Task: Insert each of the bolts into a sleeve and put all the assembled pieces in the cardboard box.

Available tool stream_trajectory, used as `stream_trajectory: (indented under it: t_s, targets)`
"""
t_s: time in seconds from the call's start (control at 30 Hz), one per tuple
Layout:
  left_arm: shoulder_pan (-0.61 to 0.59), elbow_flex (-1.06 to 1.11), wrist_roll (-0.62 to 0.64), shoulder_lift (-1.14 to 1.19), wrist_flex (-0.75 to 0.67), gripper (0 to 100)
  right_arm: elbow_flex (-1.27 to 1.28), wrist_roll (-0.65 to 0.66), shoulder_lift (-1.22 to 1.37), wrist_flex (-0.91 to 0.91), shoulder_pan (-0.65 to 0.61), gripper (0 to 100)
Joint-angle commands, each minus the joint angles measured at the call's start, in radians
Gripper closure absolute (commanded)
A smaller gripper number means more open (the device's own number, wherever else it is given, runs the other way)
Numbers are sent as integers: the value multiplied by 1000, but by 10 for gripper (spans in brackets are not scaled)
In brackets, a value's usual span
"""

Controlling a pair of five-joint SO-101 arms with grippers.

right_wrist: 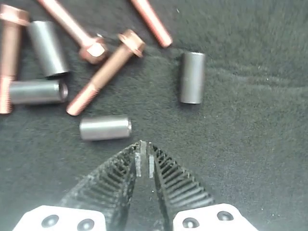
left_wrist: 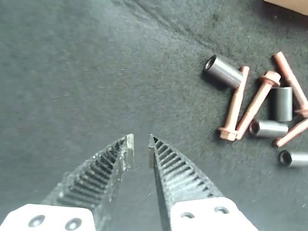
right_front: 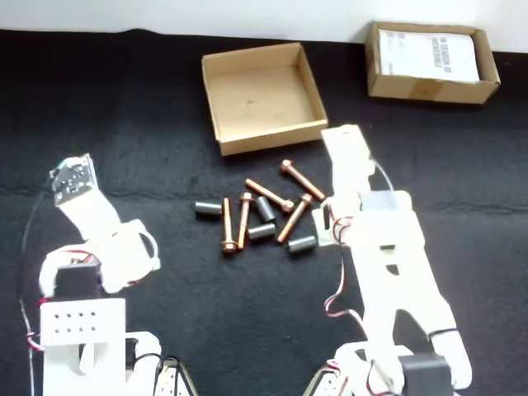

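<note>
One sleeve (right_wrist: 105, 128), long axis crosswise to the jaws, lies just beyond the right claw (right_wrist: 144, 159), which is all but clenched and empty.

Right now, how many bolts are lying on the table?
5: a bolt and its neighbour side by side at the cluster's left, one in the middle, two beside the right arm, which may hide others.

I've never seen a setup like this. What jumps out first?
Copper-coloured bolts and short grey sleeves lie scattered mid-table on the black cloth, all separate. Just behind them sits an open, empty cardboard box. The right gripper hangs close beside a sleeve, while the left gripper is over bare cloth, away from the pile.
</note>
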Motion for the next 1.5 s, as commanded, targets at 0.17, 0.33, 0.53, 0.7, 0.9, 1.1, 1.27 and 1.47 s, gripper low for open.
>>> stream_trajectory:
  t_s: [0.17, 0.33, 0.53, 0.7, 0.9, 1.1, 1.27, 1.47]
  targets:
    - [105, 225, -109, 10, -315, 919, -116, 15, 145, -61, 31, 896]
    - [157, 277, -118, 22, -453, 862, -189, 15, 196, -62, 33, 809]
    - [177, 275, 21, 90, -540, 749, -225, 17, 274, -104, 48, 818]
    - [176, 275, 31, 191, -620, 759, -309, 17, 383, -134, 77, 818]
    - [171, 274, 64, 300, -697, 758, -426, 17, 519, -137, 97, 818]
    - [171, 274, 64, 369, -766, 758, -486, 9, 624, -136, 91, 818]
    - [171, 274, 64, 384, -772, 758, -481, -5, 690, -136, 61, 818]
    - [171, 282, 63, 386, -806, 758, -483, -75, 702, -133, 58, 818]
